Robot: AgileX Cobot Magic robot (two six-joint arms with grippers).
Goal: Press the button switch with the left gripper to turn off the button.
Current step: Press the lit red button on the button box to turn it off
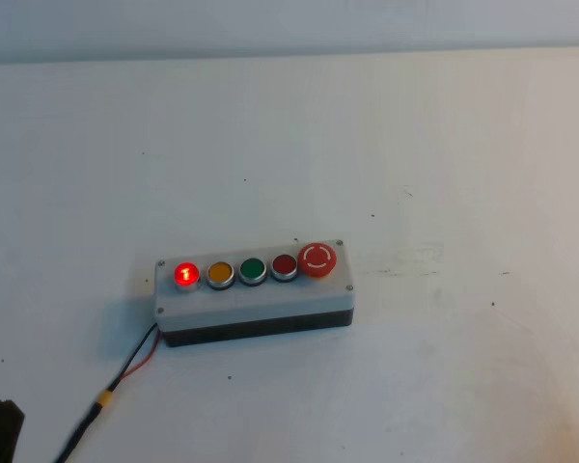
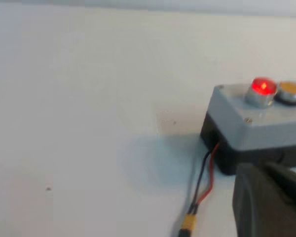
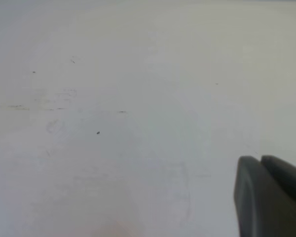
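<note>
Five round buttons sat in a row on a grey plastic box on the white table. Leftmost, beside the yellow button, the button switch glowed red, unobstructed. Red-and-black wires trailed off. Left gripper and right gripper held nothing; their opening couldn't be told.

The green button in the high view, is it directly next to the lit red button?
No. The yellow button sits between the lit red button and the green button on the grey box.
</note>
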